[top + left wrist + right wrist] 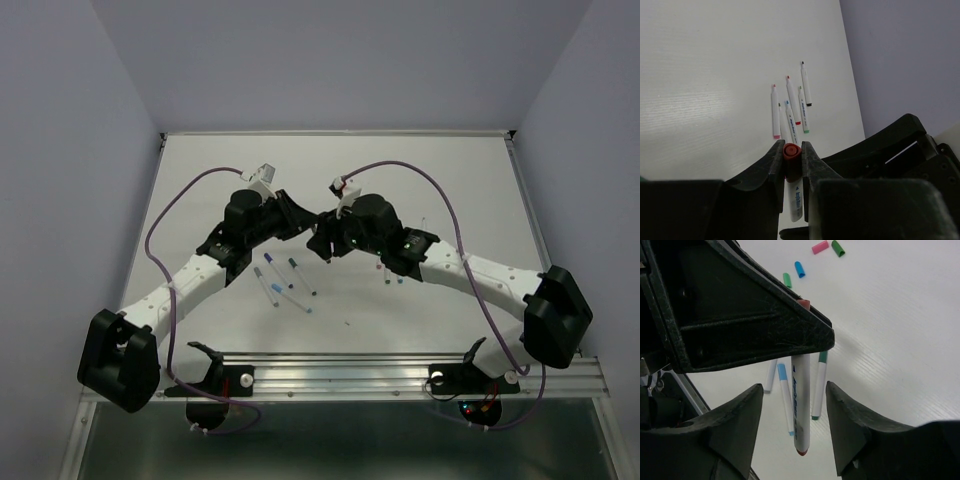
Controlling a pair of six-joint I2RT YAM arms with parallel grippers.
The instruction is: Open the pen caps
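"Two things are worrying me here. The left pincer [791,147] is clamping tight on the red cap [791,152], up above the middle of the desk [490,190], and the white pen barrel [801,400] is hanging from that cap alone."

"And the right pincer [794,386]?"

"It is standing wide, its fingers [740,420] flanking the barrel with a gap showing on each side, so nothing is gripping the pen itself. If the cap's fit is giving, I am guessing the barrel is going to slip out and drop among the loose pens [785,395] lying on the desk just near of the pincers."

"The second worry?"

"If those fingers are closing unevenly, they are likely nudging the barrel aside rather than pinching it, and the pull is then failing or twisting the cap out of the left grip. Four loose caps [799,269], pink, green, blue and green, are lying apart on the desk and looking safe."

"Any writing?"

"Blue lettering [796,197] is running along the barrel, seemingly a brand mark, but it is too small and blurred for reading. I am seeing the same blue lettering on some of the loose pens."
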